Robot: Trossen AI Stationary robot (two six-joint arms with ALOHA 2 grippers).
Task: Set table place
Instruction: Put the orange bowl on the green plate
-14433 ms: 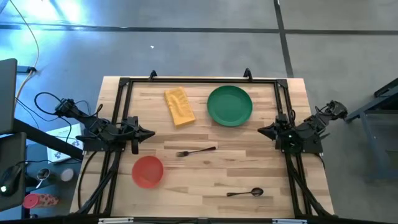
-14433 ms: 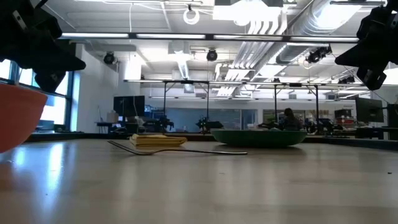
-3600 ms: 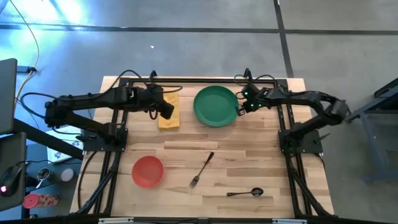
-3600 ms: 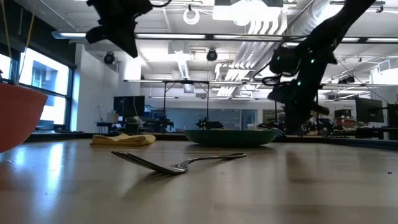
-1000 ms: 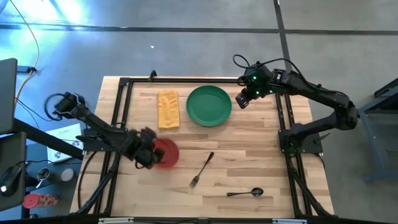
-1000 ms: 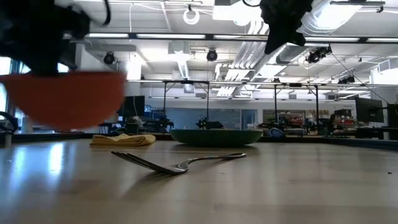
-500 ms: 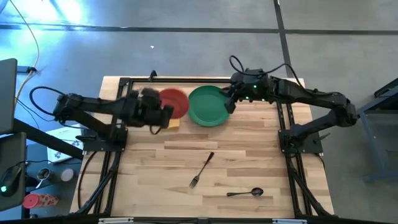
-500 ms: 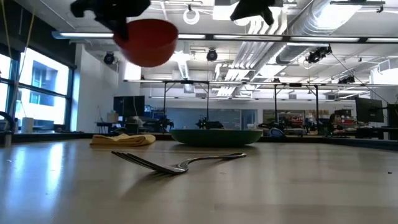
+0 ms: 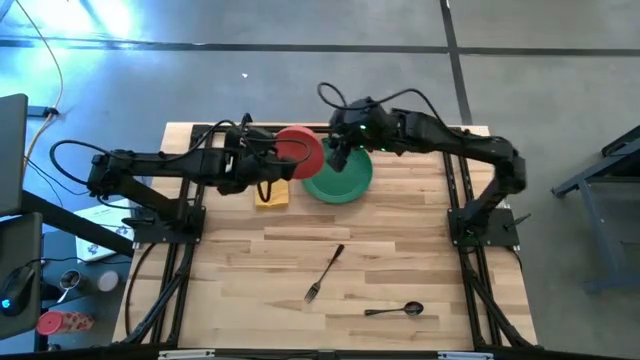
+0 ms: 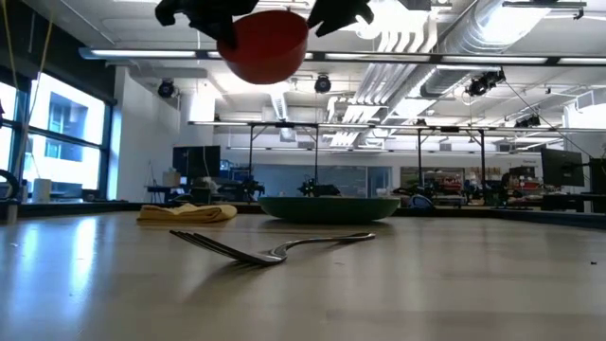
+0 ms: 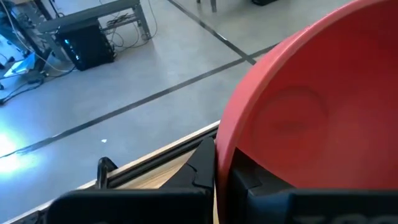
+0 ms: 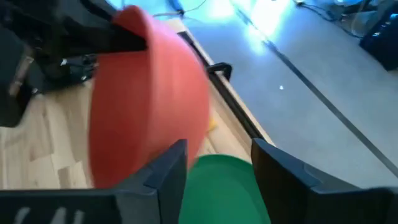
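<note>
My left gripper [image 9: 276,157] is shut on the red bowl [image 9: 300,152], which it holds high above the far part of the table [image 9: 400,260], partly over the green plate [image 9: 345,180]. My right gripper [image 12: 217,158] stands open over the plate, close to the bowl's right side. The yellow napkin [image 9: 271,193] lies left of the plate, partly hidden under my left arm. The fork [image 9: 325,272] and the spoon [image 9: 395,310] lie flat nearer the front edge. My left gripper pinches the bowl's rim [image 11: 222,163] on the bowl's left side, one finger inside the bowl and one outside. The fingers come level from the table's left. The bowl [image 10: 270,43] is lifted clear, mouth roughly up. My right gripper: I cannot tell whether it touches the bowl.
A black metal frame [image 9: 320,128] runs along the table's far edge and down both sides by the arm bases. Bare planks lie between the plate and the fork.
My left gripper has carried the red bowl from low over the table's near left up and toward the far edge, then right toward the plate; the bowl now hangs high. My right gripper has moved left, from right of the plate over it to the bowl.
</note>
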